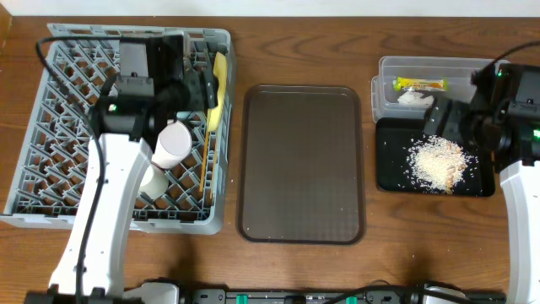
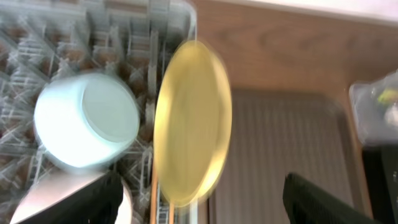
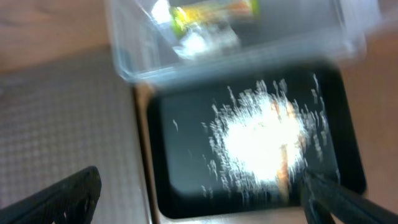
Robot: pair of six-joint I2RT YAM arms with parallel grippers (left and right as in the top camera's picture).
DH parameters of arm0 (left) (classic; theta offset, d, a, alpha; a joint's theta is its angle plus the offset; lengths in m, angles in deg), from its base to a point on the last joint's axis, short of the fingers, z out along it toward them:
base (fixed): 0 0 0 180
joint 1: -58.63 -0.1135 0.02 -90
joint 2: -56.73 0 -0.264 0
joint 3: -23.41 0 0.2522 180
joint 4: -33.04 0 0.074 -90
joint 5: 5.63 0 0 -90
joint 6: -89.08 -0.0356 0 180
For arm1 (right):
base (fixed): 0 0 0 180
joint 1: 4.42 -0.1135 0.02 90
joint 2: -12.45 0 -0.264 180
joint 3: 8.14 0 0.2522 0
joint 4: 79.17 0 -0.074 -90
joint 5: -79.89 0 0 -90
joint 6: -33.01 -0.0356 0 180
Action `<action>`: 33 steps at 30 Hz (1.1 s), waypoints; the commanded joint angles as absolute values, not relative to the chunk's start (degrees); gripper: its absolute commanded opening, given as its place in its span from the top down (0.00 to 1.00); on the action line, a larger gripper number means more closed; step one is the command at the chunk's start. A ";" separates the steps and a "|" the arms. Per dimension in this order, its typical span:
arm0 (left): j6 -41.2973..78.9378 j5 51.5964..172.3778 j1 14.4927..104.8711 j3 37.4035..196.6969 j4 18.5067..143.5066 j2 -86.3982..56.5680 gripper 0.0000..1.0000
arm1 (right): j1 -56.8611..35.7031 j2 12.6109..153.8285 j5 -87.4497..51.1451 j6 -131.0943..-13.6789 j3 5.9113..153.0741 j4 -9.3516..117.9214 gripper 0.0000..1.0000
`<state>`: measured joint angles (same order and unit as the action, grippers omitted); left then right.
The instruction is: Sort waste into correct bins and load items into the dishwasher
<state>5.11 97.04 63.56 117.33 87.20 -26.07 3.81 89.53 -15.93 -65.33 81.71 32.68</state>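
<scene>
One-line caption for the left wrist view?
Yellow plate standing on edge in the grey dish rack beside a light blue bowl, framed by the open left end effector.

The left arm (image 1: pixel 105 181) stretches forward, its white link leaning slightly right and the wrist bent downward. The left gripper (image 2: pixel 202 196) has its jaws spread wide, holding nothing. The right arm (image 1: pixel 516 190) reaches forward too. The right gripper (image 3: pixel 199 196) also gapes wide and empty.
</scene>
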 commanded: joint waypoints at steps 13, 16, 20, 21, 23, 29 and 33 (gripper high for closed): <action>6.02 90.98 63.80 110.69 112.73 -18.64 0.09 | 1.58 86.40 -14.97 -59.88 79.90 26.38 0.01; 4.89 91.16 63.80 104.40 107.42 -10.40 0.08 | 1.50 79.21 -15.06 -59.88 74.70 30.25 0.01; 0.84 92.47 63.85 93.34 97.78 5.49 0.08 | 1.52 65.40 -14.58 -59.84 65.45 36.53 0.01; 0.84 92.45 63.85 90.69 95.77 9.25 0.08 | 1.54 62.42 -13.44 -59.91 63.46 37.82 0.01; 0.84 92.47 63.85 86.65 94.46 16.22 0.07 | 1.52 56.17 -10.03 -59.88 59.72 38.71 0.01; 0.84 92.47 63.85 84.20 96.93 26.69 0.07 | 1.52 48.59 -9.95 -59.91 56.51 32.42 0.01; 0.84 92.47 63.85 84.20 98.42 28.42 0.07 | 1.52 47.69 -9.95 -59.91 56.51 24.64 0.01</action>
<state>1.80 92.56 63.82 84.64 97.91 27.50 1.82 48.22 -10.88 -60.56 56.86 27.35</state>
